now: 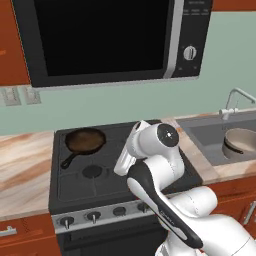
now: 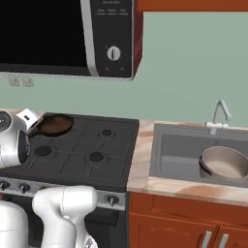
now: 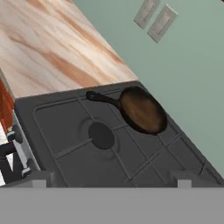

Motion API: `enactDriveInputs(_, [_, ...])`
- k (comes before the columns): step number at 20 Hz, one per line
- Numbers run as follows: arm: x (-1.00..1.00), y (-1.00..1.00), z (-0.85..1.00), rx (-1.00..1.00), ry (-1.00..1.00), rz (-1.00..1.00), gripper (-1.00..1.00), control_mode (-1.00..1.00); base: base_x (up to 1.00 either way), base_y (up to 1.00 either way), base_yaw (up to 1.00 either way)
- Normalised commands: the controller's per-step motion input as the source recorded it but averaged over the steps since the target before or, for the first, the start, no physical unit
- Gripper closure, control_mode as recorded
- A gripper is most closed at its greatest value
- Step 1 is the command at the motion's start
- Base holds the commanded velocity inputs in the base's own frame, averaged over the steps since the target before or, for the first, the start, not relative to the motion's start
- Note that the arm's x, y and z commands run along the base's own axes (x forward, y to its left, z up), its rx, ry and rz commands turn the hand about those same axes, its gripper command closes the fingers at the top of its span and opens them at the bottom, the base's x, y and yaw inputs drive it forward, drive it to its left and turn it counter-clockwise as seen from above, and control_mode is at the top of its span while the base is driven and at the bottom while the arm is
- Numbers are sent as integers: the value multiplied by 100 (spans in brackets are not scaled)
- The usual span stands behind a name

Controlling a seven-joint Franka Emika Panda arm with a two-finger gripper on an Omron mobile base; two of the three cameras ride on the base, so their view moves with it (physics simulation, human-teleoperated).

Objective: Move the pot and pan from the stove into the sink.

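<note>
The dark pan (image 1: 85,140) (image 2: 54,124) (image 3: 143,110) sits on the back left burner of the black stove (image 1: 80,187) (image 2: 82,160) (image 3: 61,122), its long handle pointing to the front left. The beige pot (image 1: 241,142) (image 2: 225,162) rests inside the grey sink (image 1: 200,127) (image 2: 174,150) to the right. My gripper (image 3: 111,179) hovers above the stove's middle, short of the pan, open wide with nothing between its fingertips (image 3: 39,178).
A microwave (image 1: 110,40) hangs low over the stove. A silver faucet (image 2: 220,114) stands behind the sink. Marble-patterned counter (image 1: 25,165) lies left of the stove, and a narrow strip (image 2: 143,145) separates stove and sink. Knobs (image 1: 92,216) line the stove front.
</note>
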Motion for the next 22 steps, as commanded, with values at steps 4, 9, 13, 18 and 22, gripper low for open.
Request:
enactDriveInputs(4, [0, 0, 0, 0, 0, 0, -100, 100, -8, 81, -6])
enactDriveInputs(9, [0, 0, 0, 0, 0, 0, -100, 100, -2, 54, -5])
enactDriveInputs(13, [0, 0, 0, 0, 0, 0, -100, -100, 0, 1, 0])
enactDriveInputs(18, [5, 11, -1, 0, 0, -7, -100, -100, 0, 0, 0])
enactDriveInputs(22, [5, 15, -3, 0, 0, -24, -100, -100, 0, 0, 0])
